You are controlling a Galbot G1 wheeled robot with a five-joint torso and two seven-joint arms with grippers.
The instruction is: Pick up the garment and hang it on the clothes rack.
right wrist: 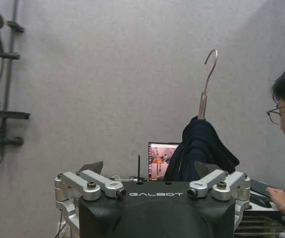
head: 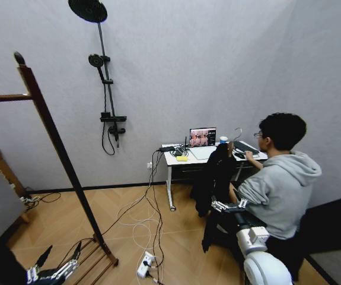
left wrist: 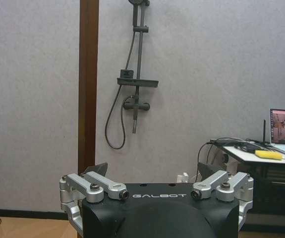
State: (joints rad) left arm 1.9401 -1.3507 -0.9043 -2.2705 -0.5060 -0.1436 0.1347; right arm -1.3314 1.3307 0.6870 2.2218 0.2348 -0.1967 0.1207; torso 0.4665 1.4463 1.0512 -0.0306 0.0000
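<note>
The right gripper point(head: 220, 206) is raised at the robot's right front, with the plain black soft-cloth jacket on its wooden hanger point(head: 214, 178) still beyond its open, empty fingers, in front of the white desk point(head: 191, 155) and well apart from the tall dark red-brown wooden clothes rack point(head: 57, 148), which stands off to the left. In the right wrist view the fingers point(right wrist: 206, 171) stand spread, and the jacket point(right wrist: 197, 151) sits between and beyond them. The gripper does not grip the cloth yet, so I judge only that it is still reaching for the garment. The step in hand looks to be the reach for the hanger. To do the later carry to the rack well, the hanger's neck should be kept upright so the metal hook point(right wrist: 209, 64) stays topmost with its mouth free, and the arm should be raised enough for the hook to clear the round crossbar point(head: 4, 98) before lowering onto it. The jacket's long axis runs vertically, hook up and hem down toward the floor. The left gripper point(head: 54, 270) waits low by the rack's foot, its fingers point(left wrist: 95, 171) parted and empty.
</note>
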